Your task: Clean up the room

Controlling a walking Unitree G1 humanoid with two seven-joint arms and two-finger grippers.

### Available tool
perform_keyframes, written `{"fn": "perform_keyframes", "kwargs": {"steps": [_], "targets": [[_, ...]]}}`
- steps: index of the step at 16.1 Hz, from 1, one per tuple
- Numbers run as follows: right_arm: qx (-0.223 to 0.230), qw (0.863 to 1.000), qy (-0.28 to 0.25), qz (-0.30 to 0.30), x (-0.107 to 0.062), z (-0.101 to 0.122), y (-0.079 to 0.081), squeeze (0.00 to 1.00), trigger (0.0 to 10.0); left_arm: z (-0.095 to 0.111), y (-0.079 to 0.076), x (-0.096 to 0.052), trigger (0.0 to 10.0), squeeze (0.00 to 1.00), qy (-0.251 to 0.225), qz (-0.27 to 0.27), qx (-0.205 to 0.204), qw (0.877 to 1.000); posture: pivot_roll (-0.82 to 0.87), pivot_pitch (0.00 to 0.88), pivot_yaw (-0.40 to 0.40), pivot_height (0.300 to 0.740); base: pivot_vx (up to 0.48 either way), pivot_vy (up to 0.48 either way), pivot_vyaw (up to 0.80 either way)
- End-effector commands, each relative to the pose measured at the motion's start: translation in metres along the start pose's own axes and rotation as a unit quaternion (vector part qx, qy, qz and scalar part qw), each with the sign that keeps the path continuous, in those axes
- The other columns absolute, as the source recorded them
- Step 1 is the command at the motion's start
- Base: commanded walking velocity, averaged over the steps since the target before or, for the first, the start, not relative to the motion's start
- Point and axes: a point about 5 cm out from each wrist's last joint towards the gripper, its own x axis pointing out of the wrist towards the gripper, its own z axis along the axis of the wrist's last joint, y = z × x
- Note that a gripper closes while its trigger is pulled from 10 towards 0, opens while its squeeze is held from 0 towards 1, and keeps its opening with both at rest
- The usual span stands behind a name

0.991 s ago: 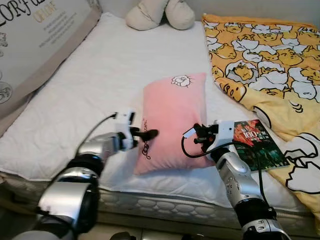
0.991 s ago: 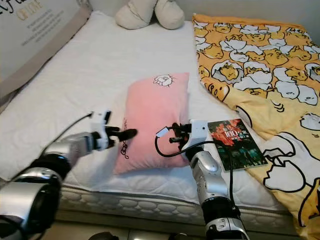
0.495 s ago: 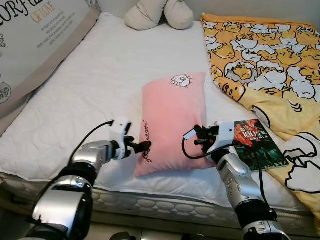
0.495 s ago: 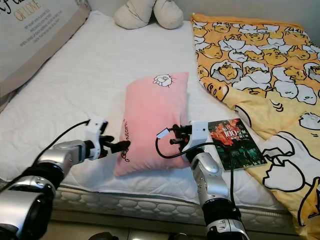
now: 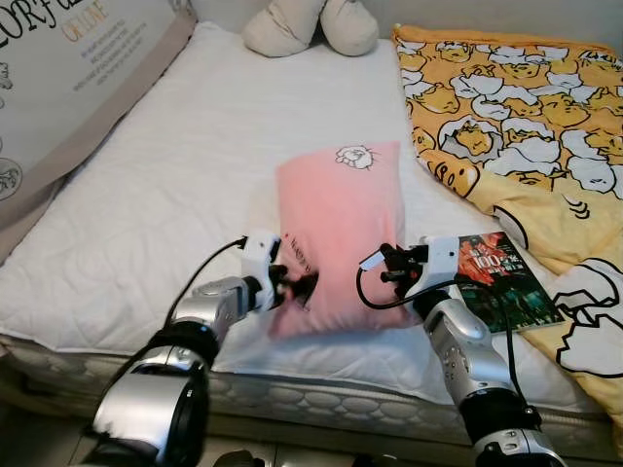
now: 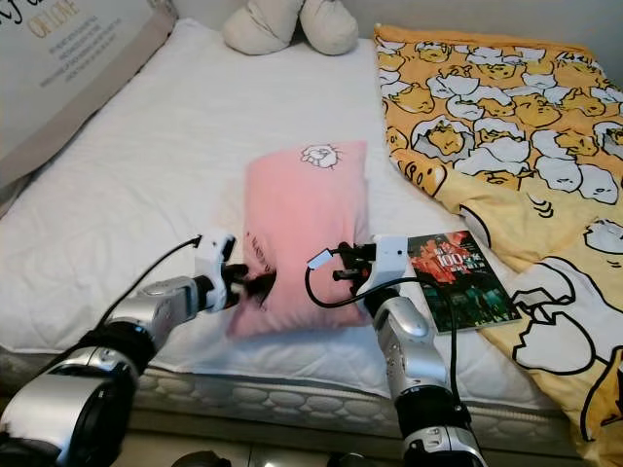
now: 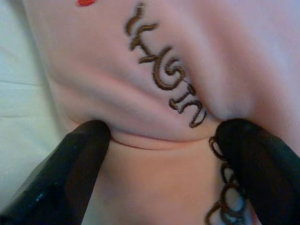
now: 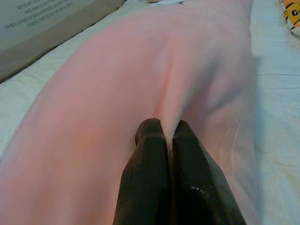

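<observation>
At the near left corner of the pink pillow (image 5: 336,229), the left pincer (image 5: 300,285) presses into the fabric with its two black fingers (image 7: 70,168) spread wide, a fold of pink cloth bulging between them beside brown embroidered lettering (image 7: 168,84). The fingers touch the cloth on either side of the fold but are not closed on it. At the pillow's near right edge, the right pincer (image 8: 162,136) has its fingers pressed together with a thin ridge of the pillow's fabric pinched between their tips, so it holds the pillow.

The pillow lies lengthwise on the white mattress (image 5: 185,165) of the bed, its near end close to the mattress's front edge and its far end, marked with a small drawn figure (image 5: 353,156), pointing toward the head of the bed. Just to the right of the pillow, behind the right pincer's wrist, a book (image 5: 501,282) with a dark red and green cover lies flat on the mattress. Further right of the pillow, a yellow blanket (image 5: 526,126) printed with cartoon figures covers that side of the bed. Beyond the pillow's far end sits a cream stuffed toy (image 5: 310,26). Far left of the pillow, a large printed cushion (image 5: 68,78) leans along the bed's edge.
</observation>
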Motion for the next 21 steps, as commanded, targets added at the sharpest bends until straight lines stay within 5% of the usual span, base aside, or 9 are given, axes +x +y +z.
{"fn": "perform_keyframes", "kwargs": {"steps": [1,2,3,13,21], "targets": [[0.002,1.0,-0.006,0.009,0.002,0.004,0.005,0.0,0.0,0.005,-0.011,0.008,10.0,0.0,-0.013,-0.015,-0.035,0.999,0.0,0.041,-0.005,0.74,0.0,0.0,0.0],[0.003,1.0,-0.006,0.009,0.002,0.004,0.005,0.0,0.0,0.003,-0.014,0.01,10.0,0.0,-0.018,-0.015,-0.048,0.999,0.0,0.041,-0.005,0.74,0.0,0.0,0.0],[0.003,1.0,-0.006,0.008,0.002,0.004,0.005,0.0,0.0,-0.002,-0.016,0.012,0.0,0.0,-0.017,-0.015,-0.057,0.998,0.0,0.04,-0.003,0.74,0.0,0.0,0.0],[0.005,1.0,-0.006,0.006,0.001,0.003,0.004,0.0,0.0,0.007,-0.009,0.009,0.0,0.0,-0.091,0.019,-0.116,0.989,0.0,0.043,-0.005,0.74,0.0,0.0,0.0],[0.006,1.0,-0.004,0.007,0.0,0.002,0.005,0.0,0.0,0.011,-0.018,0.009,0.0,0.0,-0.116,-0.031,-0.078,0.99,0.0,0.051,-0.004,0.74,0.0,0.0,0.0]]}}
